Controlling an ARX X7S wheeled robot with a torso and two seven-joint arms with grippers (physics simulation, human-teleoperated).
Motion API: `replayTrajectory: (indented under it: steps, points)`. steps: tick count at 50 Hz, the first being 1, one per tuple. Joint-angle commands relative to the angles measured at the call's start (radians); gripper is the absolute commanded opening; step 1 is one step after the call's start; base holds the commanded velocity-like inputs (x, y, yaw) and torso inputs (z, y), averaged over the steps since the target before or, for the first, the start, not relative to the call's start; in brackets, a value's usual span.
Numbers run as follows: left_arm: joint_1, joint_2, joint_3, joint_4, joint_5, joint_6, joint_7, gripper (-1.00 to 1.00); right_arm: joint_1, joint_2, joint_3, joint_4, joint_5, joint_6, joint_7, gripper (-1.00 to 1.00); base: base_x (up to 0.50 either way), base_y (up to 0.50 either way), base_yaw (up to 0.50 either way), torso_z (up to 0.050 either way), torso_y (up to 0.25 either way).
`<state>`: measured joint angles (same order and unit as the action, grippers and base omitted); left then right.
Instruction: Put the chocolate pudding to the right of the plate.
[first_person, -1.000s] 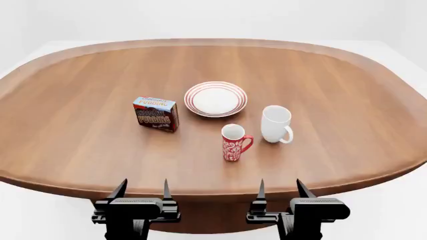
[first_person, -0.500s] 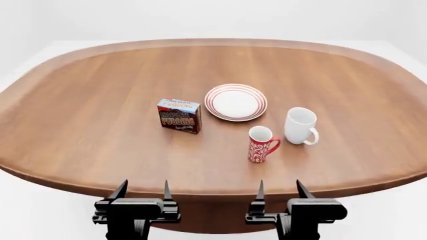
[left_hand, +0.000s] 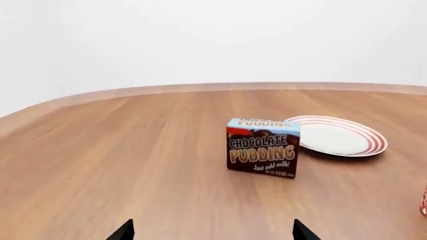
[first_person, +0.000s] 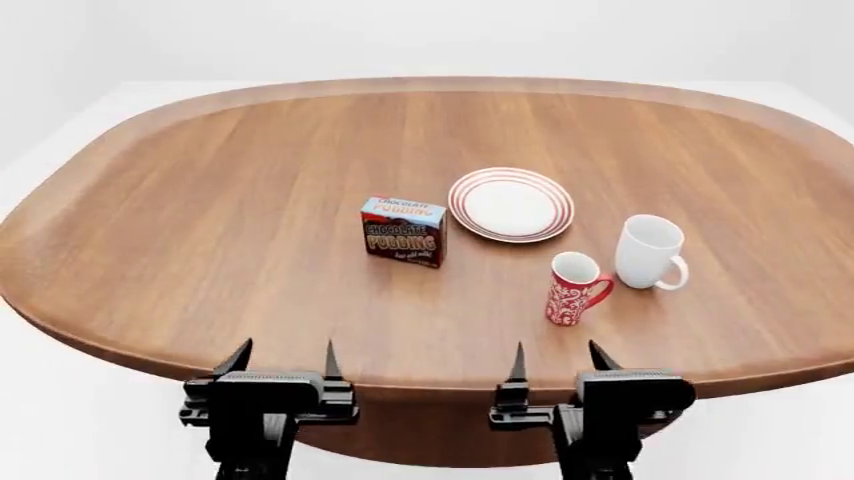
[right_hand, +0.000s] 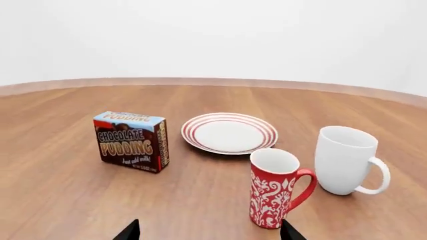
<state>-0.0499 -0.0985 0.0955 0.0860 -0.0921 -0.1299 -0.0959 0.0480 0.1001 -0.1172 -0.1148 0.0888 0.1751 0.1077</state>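
Left gripper (first_person: 282, 362): fingers spread apart, nothing between them, poised off the near edge of the desk (first_person: 200, 230). Right gripper (first_person: 558, 360): fingers likewise parted and empty, same near edge.

Chocolate pudding (first_person: 403, 231) stands upright on the desk, well beyond both grippers, just to the left of the plate (first_person: 511, 204) and slightly nearer the robot; a narrow gap separates them, no contact. Printed front faces the robot, turned a little toward the robot's left. Long axis of the carton runs roughly side to side, parallel to the near desk edge.

Red patterned mug (first_person: 574, 288) stands on the near right side of the plate, handle pointing right. White mug (first_person: 650, 252) stands just right of the red mug and on the right of the plate, handle at its near right side. The two mugs are close but apart.
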Motion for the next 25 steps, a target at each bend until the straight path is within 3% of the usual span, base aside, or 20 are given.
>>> replayTrajectory:
  steps: [1, 3, 8, 25]
  points:
    - [-0.176, -0.048, 0.004, 0.344, -0.051, -0.441, -0.029, 1.00, 0.166, 0.067, 0.010, -0.340, 0.097, 0.464, -0.014, 1.00, 0.00, 0.00, 0.00, 0.000, 0.000]
    - [-0.240, -0.049, -0.013, 0.403, -0.088, -0.557, -0.027, 1.00, 0.223, 0.083, -0.001, -0.408, 0.092, 0.549, -0.003, 1.00, 0.00, 0.00, 0.00, 0.000, 0.000]
    - [-0.254, -0.056, -0.012, 0.410, -0.092, -0.561, -0.029, 1.00, 0.247, 0.088, 0.015, -0.444, 0.116, 0.569, -0.013, 1.00, 0.05, 0.00, 0.00, 0.000, 0.000]
    - [-0.233, -0.062, 0.003, 0.354, -0.091, -0.497, -0.033, 1.00, 0.229, 0.088, 0.012, -0.385, 0.108, 0.495, 0.001, 1.00, 0.49, 0.00, 0.00, 0.000, 0.000]
